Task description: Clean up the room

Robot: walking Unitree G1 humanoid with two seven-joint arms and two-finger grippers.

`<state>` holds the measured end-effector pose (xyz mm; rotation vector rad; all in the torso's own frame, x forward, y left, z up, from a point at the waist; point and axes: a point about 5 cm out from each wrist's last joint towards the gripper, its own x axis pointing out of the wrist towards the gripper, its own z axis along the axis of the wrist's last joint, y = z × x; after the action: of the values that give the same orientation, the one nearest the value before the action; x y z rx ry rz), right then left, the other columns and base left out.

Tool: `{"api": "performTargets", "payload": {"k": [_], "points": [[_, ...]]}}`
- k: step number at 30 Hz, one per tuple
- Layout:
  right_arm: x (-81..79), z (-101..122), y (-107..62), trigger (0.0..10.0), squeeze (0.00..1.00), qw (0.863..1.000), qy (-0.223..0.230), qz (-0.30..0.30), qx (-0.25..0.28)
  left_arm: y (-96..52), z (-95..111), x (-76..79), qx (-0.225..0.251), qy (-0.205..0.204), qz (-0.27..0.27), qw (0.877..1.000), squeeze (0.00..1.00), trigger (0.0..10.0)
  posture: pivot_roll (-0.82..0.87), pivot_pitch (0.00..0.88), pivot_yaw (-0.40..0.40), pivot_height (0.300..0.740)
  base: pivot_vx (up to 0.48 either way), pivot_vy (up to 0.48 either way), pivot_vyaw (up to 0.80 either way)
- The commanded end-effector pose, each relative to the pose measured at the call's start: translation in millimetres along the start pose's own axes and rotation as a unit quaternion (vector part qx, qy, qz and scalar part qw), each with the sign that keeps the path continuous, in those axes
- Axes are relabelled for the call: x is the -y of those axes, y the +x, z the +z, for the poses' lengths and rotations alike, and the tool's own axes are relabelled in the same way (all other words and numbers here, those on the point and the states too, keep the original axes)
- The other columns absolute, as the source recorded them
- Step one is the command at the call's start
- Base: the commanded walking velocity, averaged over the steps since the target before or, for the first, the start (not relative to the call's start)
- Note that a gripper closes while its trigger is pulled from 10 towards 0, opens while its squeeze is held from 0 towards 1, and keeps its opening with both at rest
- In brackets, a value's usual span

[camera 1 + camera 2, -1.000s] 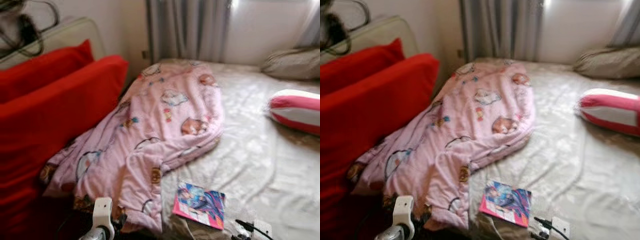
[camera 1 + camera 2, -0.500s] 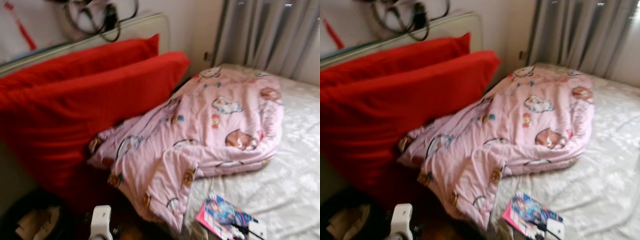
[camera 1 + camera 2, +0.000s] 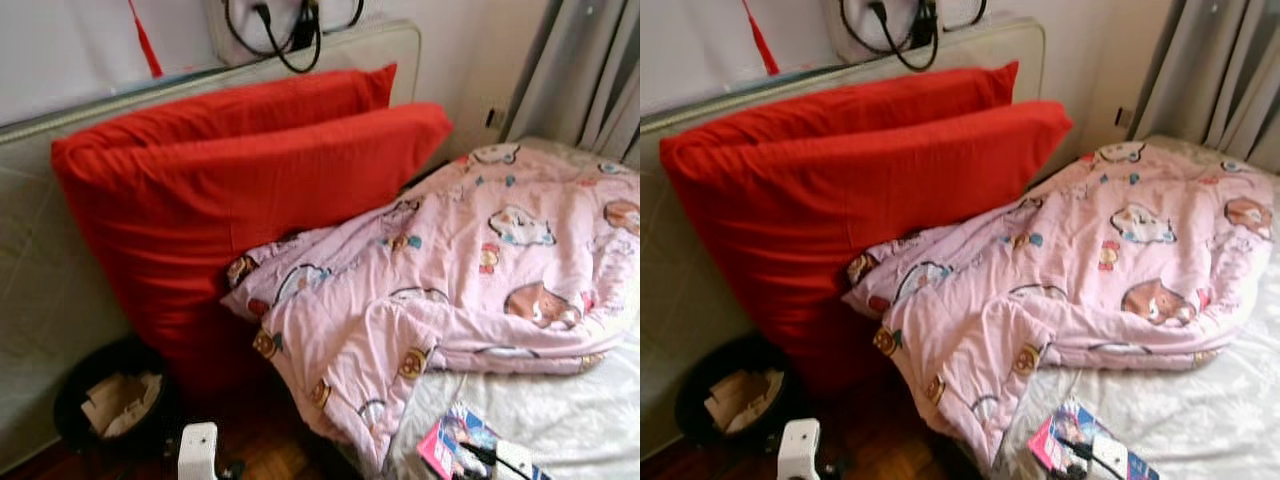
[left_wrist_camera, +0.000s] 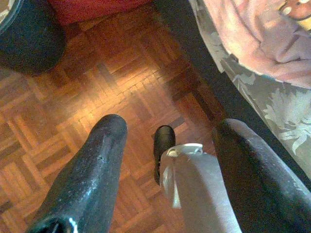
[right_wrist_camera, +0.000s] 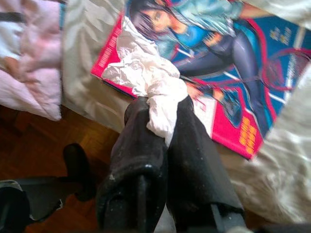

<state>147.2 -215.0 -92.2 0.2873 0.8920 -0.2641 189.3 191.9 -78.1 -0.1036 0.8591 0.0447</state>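
My right gripper (image 5: 163,114) is shut on a crumpled white tissue (image 5: 146,73). It hangs over a pink and blue comic magazine (image 5: 233,43) that lies at the bed's near edge (image 3: 455,445). A black waste bin (image 3: 110,400) with crumpled paper inside stands on the floor at the lower left, beside the red pillows. My left gripper (image 4: 170,126) is open with nothing between its fingers, high over the parquet floor (image 4: 97,82) next to the bed's side.
Two big red pillows (image 3: 250,190) lean on a pale headboard (image 3: 40,290). A rumpled pink cartoon blanket (image 3: 480,270) spills off the bed toward the floor. Grey curtains (image 3: 590,80) hang at the back right. Black cables (image 3: 290,30) dangle on the wall.
The camera has swung left: the red pillows now sit in the middle, the black bin has come into view, and the striped cushion is out of frame. Things on the bed stay put.
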Motion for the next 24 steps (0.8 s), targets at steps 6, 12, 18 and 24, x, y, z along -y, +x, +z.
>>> {"api": "performTargets", "payload": {"k": [6, 12, 18, 24], "points": [[-1.5, -2.1, -0.4, 10.0, 0.00, 1.000, -0.009, 0.003, -0.002, -1.0, -3.0, -3.3, -0.008, 0.005, 0.005, 1.000, 0.00, 10.0, 0.03, 0.015, 0.025, 0.740, 0.000, 0.480, 0.00], [-1.0, -1.5, -0.6, 10.0, 0.00, 1.000, -0.028, 0.003, 0.002, -0.9, -2.9, -2.9, -0.007, 0.003, 0.005, 1.000, 0.00, 10.0, 0.03, 0.007, 0.027, 0.740, 0.000, 0.480, 0.34], [-1.0, -1.5, -0.5, 10.0, 0.00, 1.000, -0.001, 0.001, 0.004, -0.6, -1.5, -2.5, -0.004, 0.005, 0.005, 1.000, 0.00, 10.0, 0.04, 0.004, 0.026, 0.740, 0.000, 0.480, 0.34], [-0.4, -1.0, -0.5, 10.0, 0.00, 1.000, 0.007, -0.001, 0.006, -0.2, 0.2, -2.5, -0.002, 0.004, 0.005, 1.000, 0.00, 10.0, 0.04, 0.018, 0.024, 0.740, 0.000, 0.480, 0.00]]}}
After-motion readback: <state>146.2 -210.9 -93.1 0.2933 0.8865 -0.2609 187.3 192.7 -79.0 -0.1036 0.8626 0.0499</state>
